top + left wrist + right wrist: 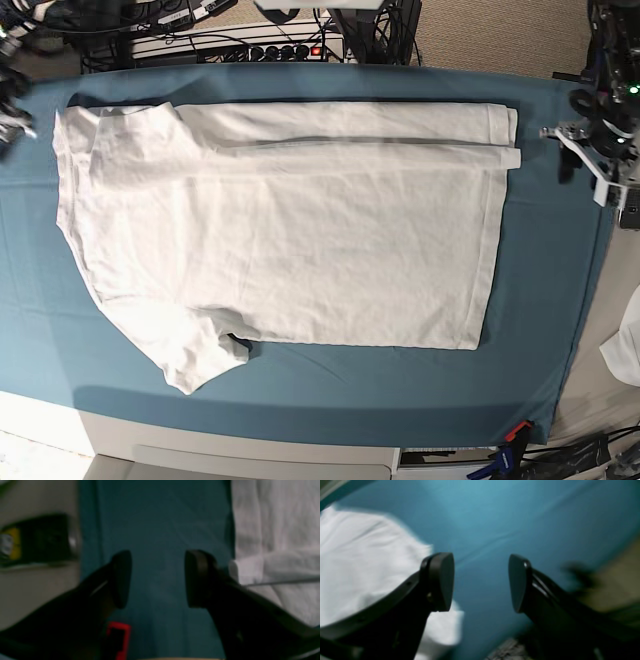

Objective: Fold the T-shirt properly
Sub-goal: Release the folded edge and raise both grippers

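Note:
The white T-shirt (290, 230) lies flat on the teal-blue cloth (530, 330), collar end to the left. Its far long edge is folded over toward the middle, and one sleeve (195, 355) sticks out at the near left. In the left wrist view my left gripper (159, 580) is open over bare teal cloth, and the T-shirt's hem corner (275, 542) lies just to its right. In the right wrist view my right gripper (480, 582) is open with nothing between its fingers, and the T-shirt (365, 567) is on its left. The left arm (600, 150) stands off the shirt's far right corner.
A power strip and cables (250, 45) run behind the table's far edge. A small white scrap (625, 350) lies off the table at the right. A red clamp (517, 432) holds the cloth's near right corner. A black and yellow object (37, 540) sits beyond the cloth's edge.

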